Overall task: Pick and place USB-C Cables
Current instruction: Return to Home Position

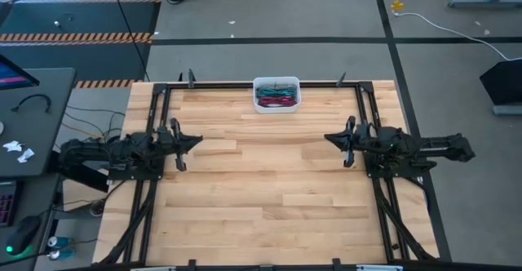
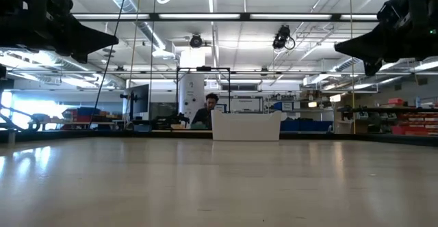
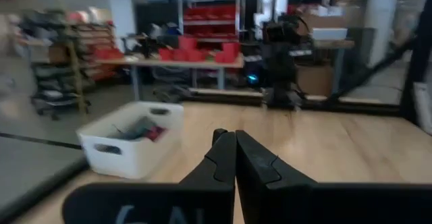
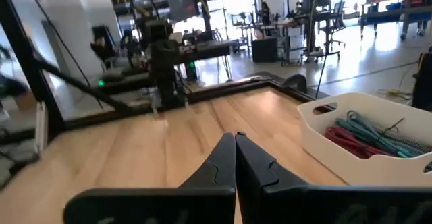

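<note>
The USB-C cables (image 1: 276,98) lie bundled inside a white bin (image 1: 276,81) at the middle of the table's far edge; teal, green and red-magenta bundles show in the high view. The right wrist view shows red and teal cables (image 4: 368,137) in the bin (image 4: 324,136). In the left wrist view the bin (image 3: 131,148) holds dark and red cables (image 3: 142,129). My left gripper (image 1: 198,140) hovers shut over the table's left side, and my right gripper (image 1: 328,138) hovers shut over its right side. Both point toward the table's middle, away from the bin.
The wooden table top (image 1: 269,189) lies bare between the two arms. A black frame (image 1: 359,99) runs along the table's edges. A person (image 2: 207,111) sits in the room behind the bin (image 2: 246,126) in the low view.
</note>
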Controlling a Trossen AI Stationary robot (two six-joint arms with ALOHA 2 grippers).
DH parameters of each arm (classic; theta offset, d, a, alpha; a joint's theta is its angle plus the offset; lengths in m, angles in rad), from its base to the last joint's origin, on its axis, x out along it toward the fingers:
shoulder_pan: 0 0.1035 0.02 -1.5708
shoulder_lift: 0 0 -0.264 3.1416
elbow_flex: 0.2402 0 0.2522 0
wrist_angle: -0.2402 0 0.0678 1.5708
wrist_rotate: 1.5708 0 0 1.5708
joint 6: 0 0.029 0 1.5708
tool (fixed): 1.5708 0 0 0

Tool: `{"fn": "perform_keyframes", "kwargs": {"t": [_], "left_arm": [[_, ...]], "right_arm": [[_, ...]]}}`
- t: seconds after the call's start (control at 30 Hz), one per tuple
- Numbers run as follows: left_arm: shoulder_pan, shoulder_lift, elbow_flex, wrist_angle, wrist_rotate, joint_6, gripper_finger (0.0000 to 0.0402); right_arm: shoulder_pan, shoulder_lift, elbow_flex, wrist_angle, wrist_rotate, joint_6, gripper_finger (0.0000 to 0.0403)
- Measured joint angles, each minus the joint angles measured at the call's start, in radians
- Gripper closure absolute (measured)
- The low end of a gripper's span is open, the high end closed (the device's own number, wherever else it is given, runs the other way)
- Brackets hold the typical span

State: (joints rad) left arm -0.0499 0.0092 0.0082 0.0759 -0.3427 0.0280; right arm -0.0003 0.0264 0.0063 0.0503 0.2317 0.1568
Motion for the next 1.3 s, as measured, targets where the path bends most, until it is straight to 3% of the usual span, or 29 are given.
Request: {"fn": "perform_keyframes", "kwargs": {"t": [0.2,0.57,0.67,0.93,1.3], "left_arm": [[0.000,0.026,0.000,-0.020,0.117,0.008,0.0398],[0.024,0.036,0.000,-0.023,0.166,0.087,0.0396],[0.076,0.035,-0.001,-0.022,0.206,0.074,0.0398],[0.291,0.036,-0.001,-0.020,0.418,0.056,0.0398],[0.368,0.056,-0.002,-0.021,0.404,0.036,0.0359]], "right_arm": [[0.001,0.060,0.000,-0.002,-0.015,-0.062,0.0402],[-0.004,0.080,0.000,-0.004,-0.084,-0.058,0.0399],[-0.030,0.043,0.000,-0.009,-0.082,-0.068,0.0400],[-0.108,-0.013,0.000,-0.031,-0.275,-0.075,0.0399],[-0.114,-0.005,0.000,-0.029,-0.270,0.047,0.0396]]}}
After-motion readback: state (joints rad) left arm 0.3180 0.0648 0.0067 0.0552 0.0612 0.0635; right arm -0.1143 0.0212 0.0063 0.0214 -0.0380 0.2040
